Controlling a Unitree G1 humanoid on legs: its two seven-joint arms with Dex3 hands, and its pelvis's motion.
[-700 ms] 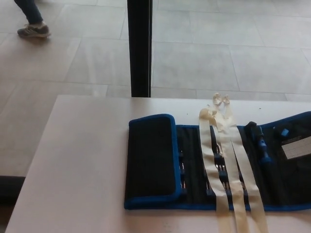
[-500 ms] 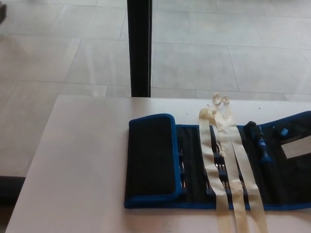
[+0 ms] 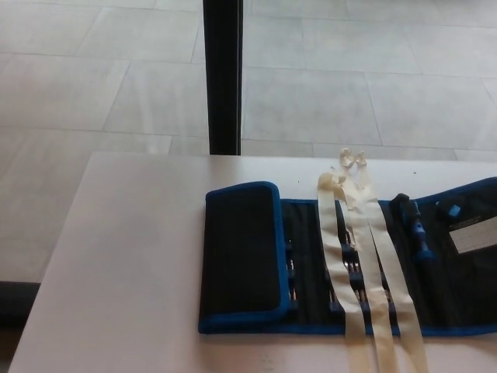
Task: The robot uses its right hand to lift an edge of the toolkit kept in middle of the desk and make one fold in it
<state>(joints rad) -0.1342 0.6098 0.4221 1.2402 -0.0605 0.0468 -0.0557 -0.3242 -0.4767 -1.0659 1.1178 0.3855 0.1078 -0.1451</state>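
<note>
**Toolkit lying on the desk, one end folded, no robot hand in the frame**

Head view: no fingers show here, since neither the left nor the right hand of the robot appears anywhere in the picture, so nothing can be said of how they are held.

A black fabric roll-up toolkit with bright blue edging (image 3: 311,264) lies flat across the middle and right of a pale, matte rectangular desk (image 3: 132,264). Its right end runs off the picture's right edge. Its left end is doubled over onto itself, forming a black panel with a rounded blue border (image 3: 242,256) that rests on top of the pockets beneath.

Three cream cloth tie ribbons (image 3: 365,272) cross the open toolkit from back to front (their far ends are knotted or crumpled on the desk just behind the kit) and trail off the bottom of the picture. To the right of the ribbons, a blue-handled tool (image 3: 418,229) sits in the pockets, and a white label (image 3: 474,235) lies near the right edge.

Beyond the desk stand a black vertical post (image 3: 224,78) and a floor of large grey tiles (image 3: 349,85).
</note>
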